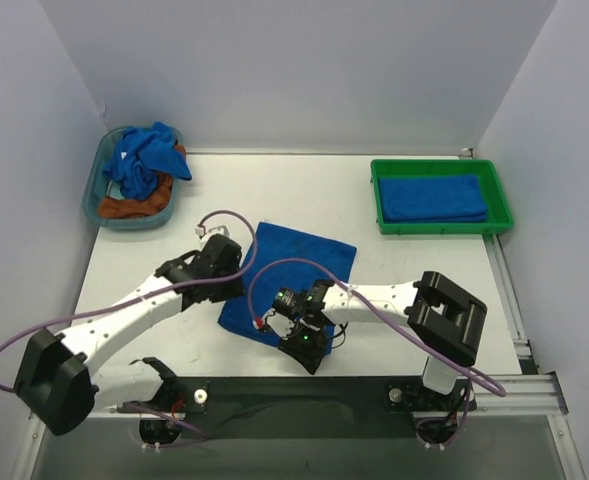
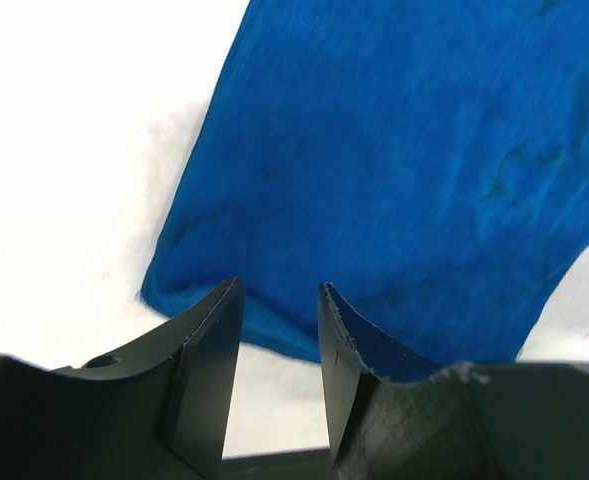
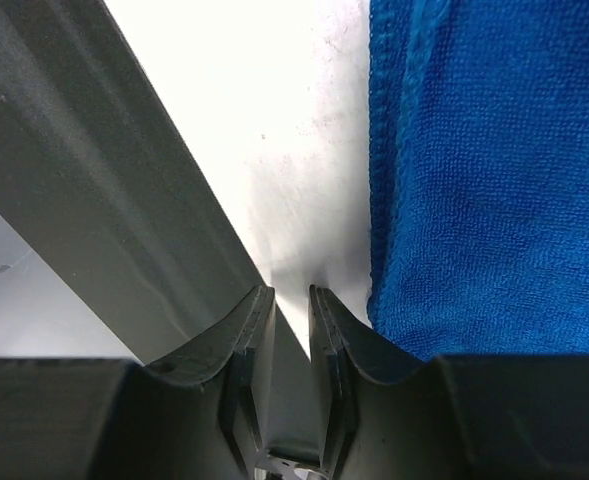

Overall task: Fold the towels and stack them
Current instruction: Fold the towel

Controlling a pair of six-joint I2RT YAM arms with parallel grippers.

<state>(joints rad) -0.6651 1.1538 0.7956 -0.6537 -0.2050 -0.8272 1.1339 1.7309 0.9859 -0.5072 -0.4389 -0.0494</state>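
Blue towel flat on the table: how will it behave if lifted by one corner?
Likely floppy: the towel lies flat with soft wrinkles, and the binned towels slump in a heap, so a lifted corner should drape. Probably light; it looks thin at the hem. Terry pile looks grippy, so pushing may bunch it rather than slide.

Both arms low, wrists inward, left claw [image 2: 279, 290] half agape, right claw [image 3: 290, 292] only narrowly apart.

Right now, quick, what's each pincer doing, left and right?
Left pincer: open, tips at the towel edge, nothing gripped.
Right pincer: barely open, empty, beside the towel.
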